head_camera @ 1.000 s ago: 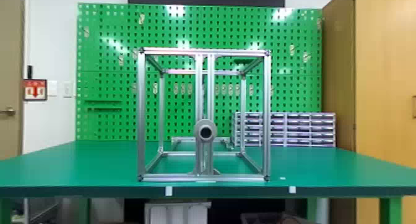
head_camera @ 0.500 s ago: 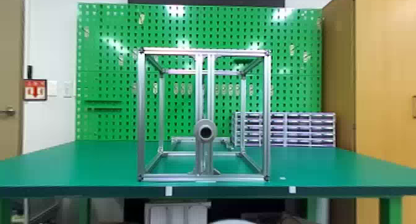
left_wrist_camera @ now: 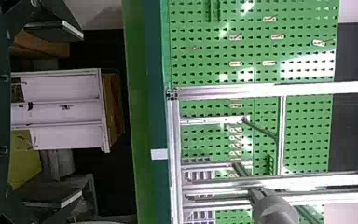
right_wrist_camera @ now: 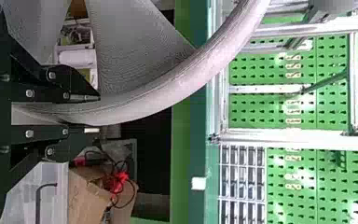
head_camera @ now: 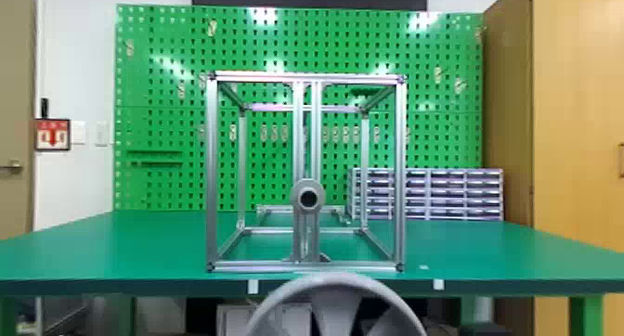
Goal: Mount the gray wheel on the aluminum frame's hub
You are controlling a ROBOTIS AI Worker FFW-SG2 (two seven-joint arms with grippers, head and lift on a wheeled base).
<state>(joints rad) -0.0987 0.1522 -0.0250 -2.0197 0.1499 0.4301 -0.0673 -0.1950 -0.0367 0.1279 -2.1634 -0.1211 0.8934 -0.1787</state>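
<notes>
The gray wheel (head_camera: 339, 280) rises from the bottom edge of the head view, its upper rim and some spokes in front of the table edge. In the right wrist view its rim (right_wrist_camera: 177, 86) lies between the two fingers of my right gripper (right_wrist_camera: 95, 114), which is shut on it. The aluminum frame (head_camera: 212, 172) stands on the table, with the round gray hub (head_camera: 302, 210) on its middle uprights, above and slightly left of the wheel's top. My left gripper (left_wrist_camera: 77, 114) is wide open with nothing held, and the hub (left_wrist_camera: 275, 210) appears farther off in that view.
The green table (head_camera: 139, 247) carries the frame, with a rack of small drawers (head_camera: 448, 193) behind it on the right. A green pegboard (head_camera: 158, 80) stands at the back. Below the table are a white drawer unit (left_wrist_camera: 60, 88) and a cardboard box (right_wrist_camera: 88, 191).
The wheel has come up into the head view from below, first a sliver of rim, now a large arc with spokes. The frame has stayed put.
</notes>
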